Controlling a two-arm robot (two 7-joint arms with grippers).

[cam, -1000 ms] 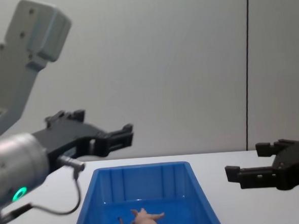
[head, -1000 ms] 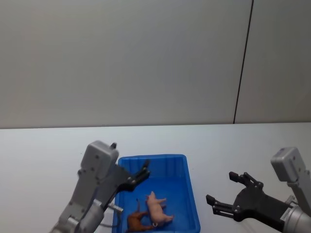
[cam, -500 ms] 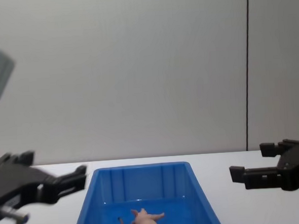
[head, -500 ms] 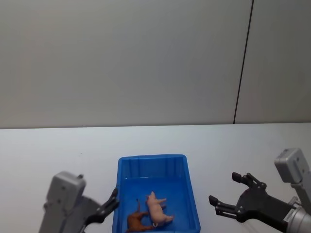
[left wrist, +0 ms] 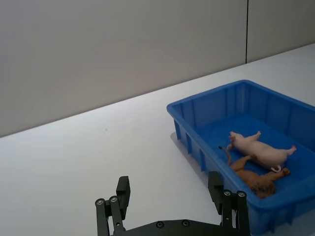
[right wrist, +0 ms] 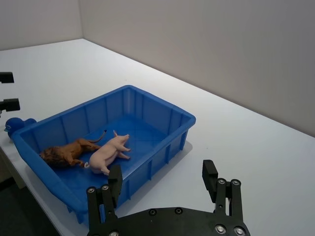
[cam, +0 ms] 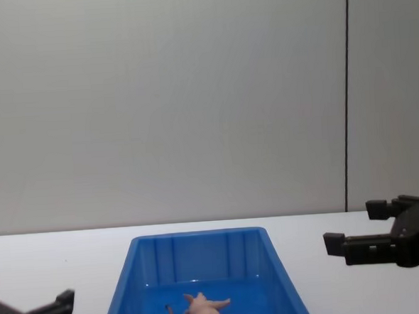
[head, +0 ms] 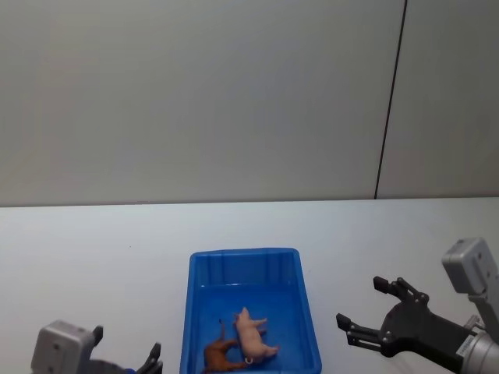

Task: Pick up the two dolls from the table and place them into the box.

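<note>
Head view: pig [head: 253, 339] and lion [head: 221, 355] lie inside the box [head: 308, 312].

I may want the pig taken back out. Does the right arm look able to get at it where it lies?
Probably yes: the pig lies uncovered in the open-topped bin, and the right pincer is open beside it.

Wall [head: 203, 101]: plain pale grey, matte, spans full width behind surface. Seam [head: 390, 101]: thin dark vertical line right of centre, running top to surface edge, splitting wall into wide left panel and narrow right panel. Surface [head: 93, 249]: flat white, far edge meets wall. Light: even, soft, weak shadows.
</note>
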